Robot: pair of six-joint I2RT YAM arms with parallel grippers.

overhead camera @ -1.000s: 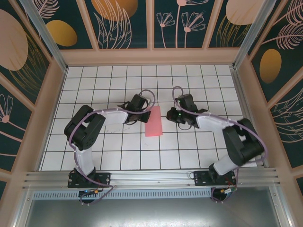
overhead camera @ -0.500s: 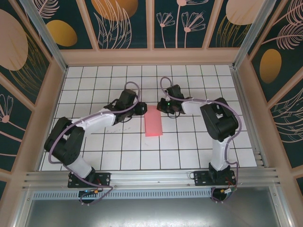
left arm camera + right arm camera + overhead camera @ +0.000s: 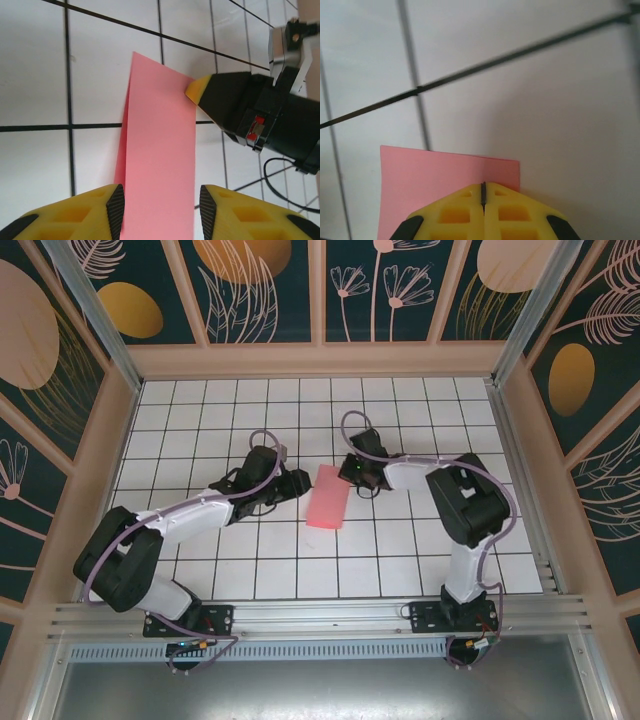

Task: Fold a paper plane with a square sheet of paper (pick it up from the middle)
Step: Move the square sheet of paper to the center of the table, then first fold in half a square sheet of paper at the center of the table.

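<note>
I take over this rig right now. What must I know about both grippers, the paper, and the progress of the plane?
Square sheet of paper: flat on the table, mid-workspace, folded into a narrow strip.
Left gripper: open, straddling the strip in its wrist view.
Right gripper: shut, tip at the strip's edge near a corner, apparently pinning it.
Done: first fold. Left: nose folds, wings; no plane yet.

Left wrist: near end of the square sheet of paper (image 3: 157, 150) is running off the bottom edge between the left gripper (image 3: 160, 202) fingers | far corner is lying under the right gripper (image 3: 194, 90) tip | Right wrist: pressed-together fingers are covering the sheet's near part | grid lines are showing blurred
</note>
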